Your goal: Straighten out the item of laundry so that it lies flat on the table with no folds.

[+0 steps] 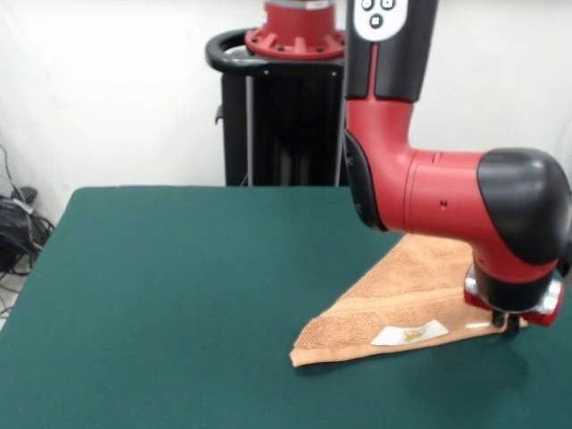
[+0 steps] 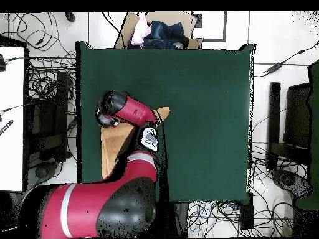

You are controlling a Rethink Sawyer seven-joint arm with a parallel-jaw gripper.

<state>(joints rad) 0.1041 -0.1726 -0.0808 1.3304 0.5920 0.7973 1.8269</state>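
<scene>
A small peach-orange terry towel [image 1: 407, 304] is lying on a wide dark green table [image 1: 179, 286], and it is not flat — it is sitting folded over into a rough triangle. In the front view the triangle's long lower edge is running from a blunt corner near the table's middle out toward the right side, while the upper edge is sloping up and disappearing behind the robot's arm. A woven band is crossing the cloth just above that lower edge, and a small white sewn label [image 1: 409, 333] is showing on the folded strip beneath the band.

The red and black arm is reaching down over the towel's right end. Its gripper [image 1: 509, 323] is sitting right at the towel's lower right corner, low against the table, with its fingers closed and showing below the bulky wrist.

From overhead, the towel [image 2: 112, 146] is lying toward the left side of the table [image 2: 199, 93], close to the edge, with the arm passing across its middle and one pointed corner poking out beside the arm.

Beyond the table's far edge in that view, an open cardboard box [image 2: 163, 28] is standing on the floor — it is holding bundled cloth, some pink and some dark blue.
</scene>
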